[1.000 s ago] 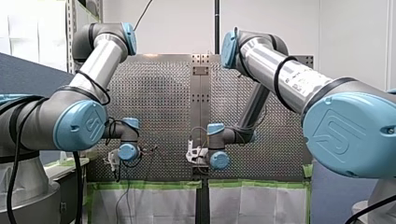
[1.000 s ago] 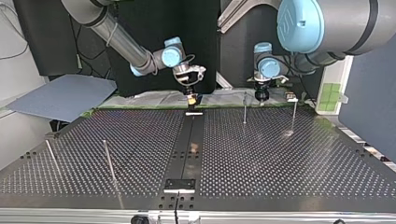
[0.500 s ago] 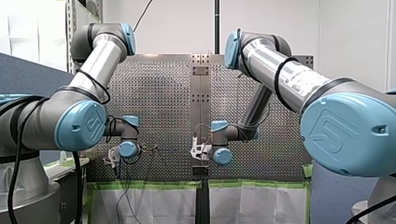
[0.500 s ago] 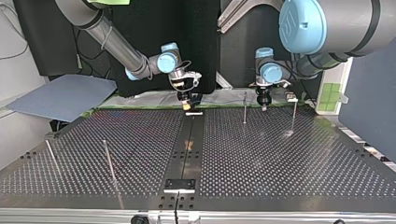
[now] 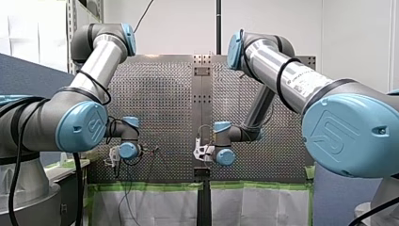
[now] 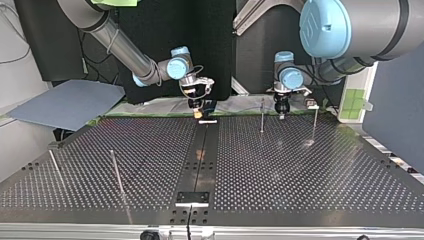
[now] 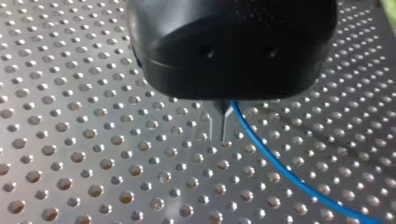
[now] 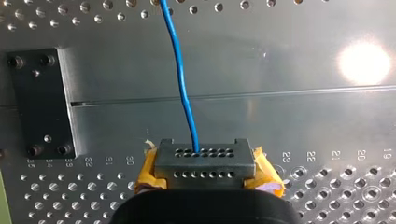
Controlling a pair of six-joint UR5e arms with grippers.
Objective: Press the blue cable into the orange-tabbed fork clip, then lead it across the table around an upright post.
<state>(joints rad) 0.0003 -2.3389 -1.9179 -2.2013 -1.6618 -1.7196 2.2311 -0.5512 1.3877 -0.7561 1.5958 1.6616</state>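
My right arm point(image 5: 282, 75) climbs from its big blue joint at the front view's right to a bent elbow high up, then drops its forearm to a wrist low over the table point(image 6: 310, 180); my left arm point(image 5: 89, 70) mirrors it from the view's left, elbow high and wrist folded low; in the top view both wrists turn the tools straight down at the table's far edge, the one nearest the arms.

My right gripper point(image 8: 204, 161) hangs over the bare dark strip point(image 6: 200, 160) that runs down the table's middle; its yellow pads sit on either side of the grey block, and the blue cable point(image 8: 180, 70) enters the block at its centre and runs straight ahead across the smooth metal.

My left gripper point(image 7: 219, 126), black with thin metal fingers, hangs between two upright posts, the nearer point(image 6: 262, 115) just beside it and the other point(image 6: 315, 122) further towards the top view's right; its fingers are drawn together and pinch the cable, which leaves at one finger's side and slants away low over the perforated plate.

In the front view the cable shows as a faint line between the two grippers.
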